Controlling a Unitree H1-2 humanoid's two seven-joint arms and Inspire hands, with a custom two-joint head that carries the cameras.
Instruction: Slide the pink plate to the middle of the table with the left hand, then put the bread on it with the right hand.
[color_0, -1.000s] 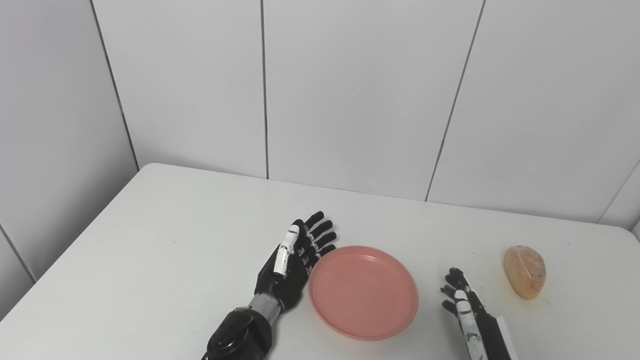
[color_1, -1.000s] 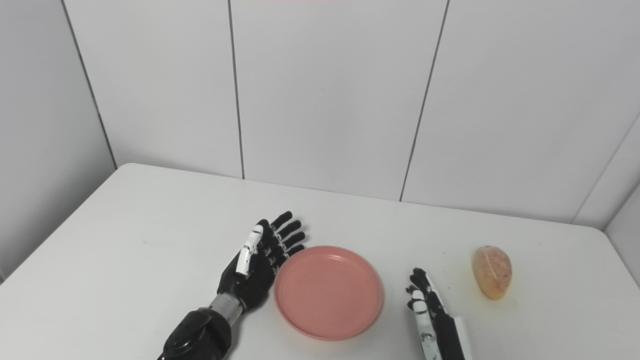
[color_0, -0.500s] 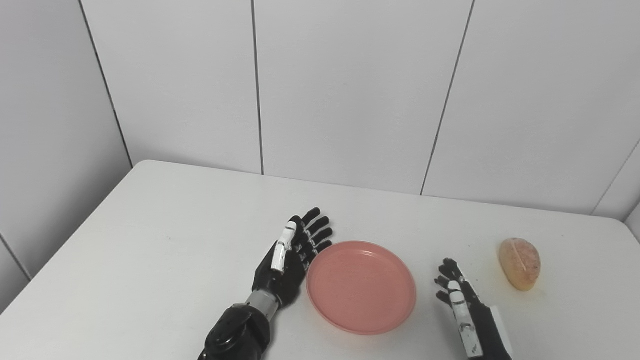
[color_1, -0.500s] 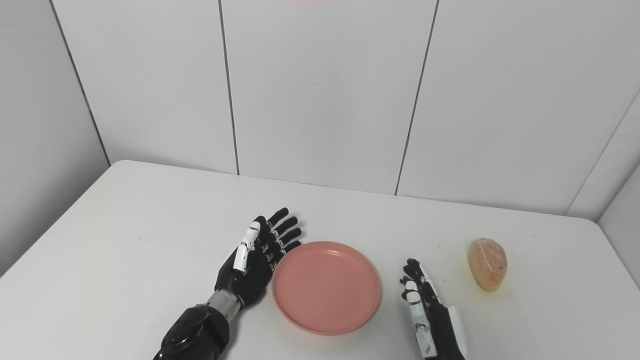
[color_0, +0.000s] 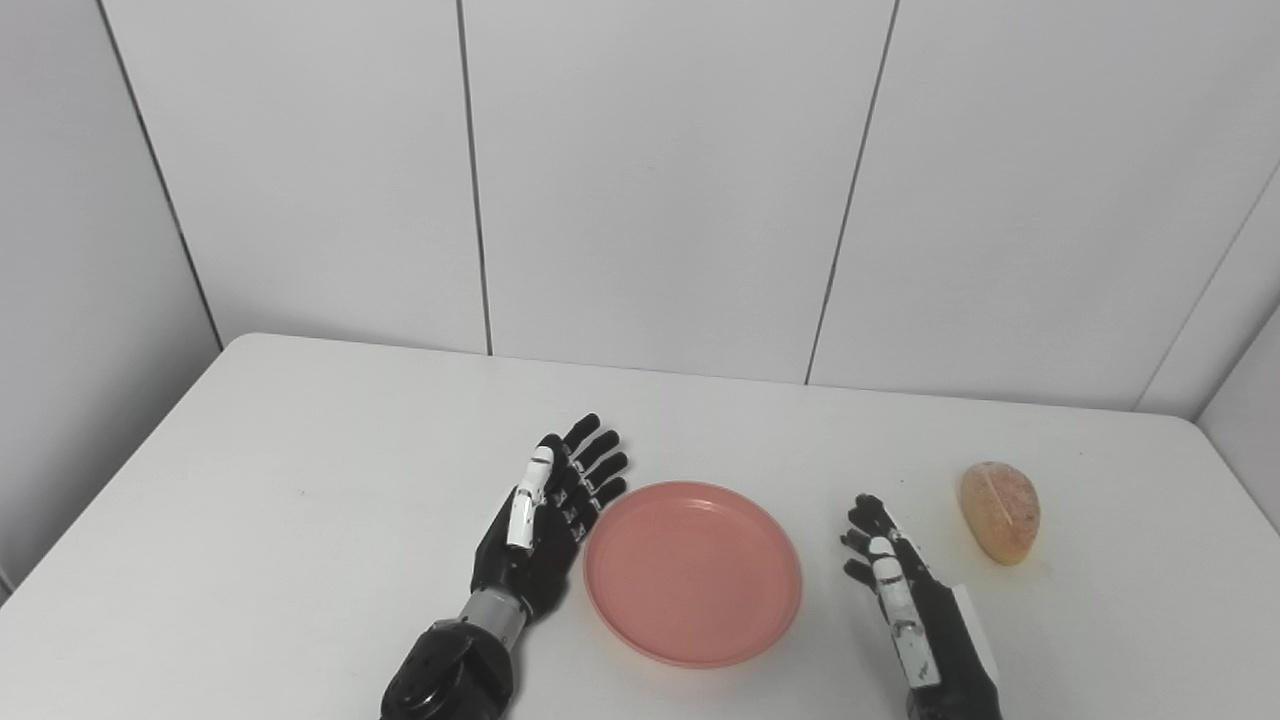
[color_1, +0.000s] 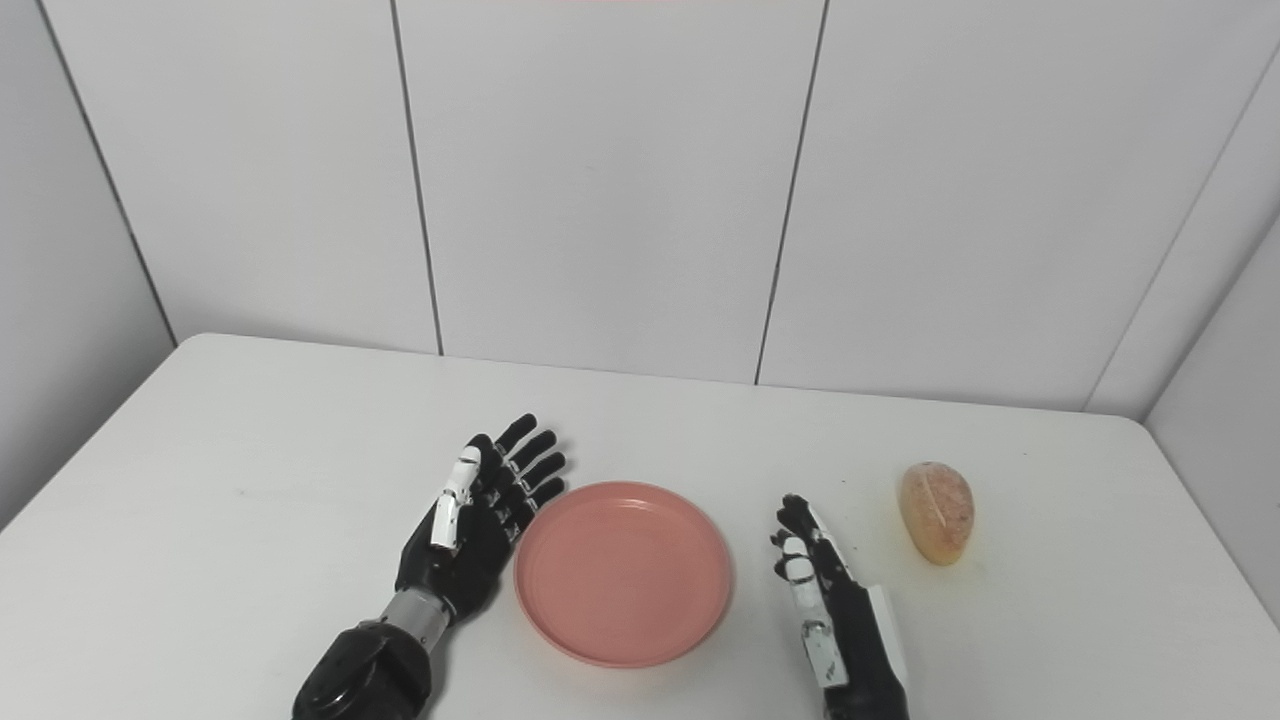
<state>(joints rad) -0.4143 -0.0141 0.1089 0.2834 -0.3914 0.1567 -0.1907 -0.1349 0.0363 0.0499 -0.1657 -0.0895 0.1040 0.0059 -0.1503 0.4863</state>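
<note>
Pink plate (color_0: 692, 572) sits empty around the middle of the white table (color_0: 300, 480). Left hand (color_0: 545, 520) rests flat just beside its left rim, fingers spread, holding nothing. Right hand (color_0: 895, 590) is open too, right of the plate. Bread roll (color_0: 1000, 497) lies farther right, untouched.

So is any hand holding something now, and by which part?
Nothing is held. The left hand is open beside the plate, at its left rim. The right hand is open too, apart from the bread.
</note>
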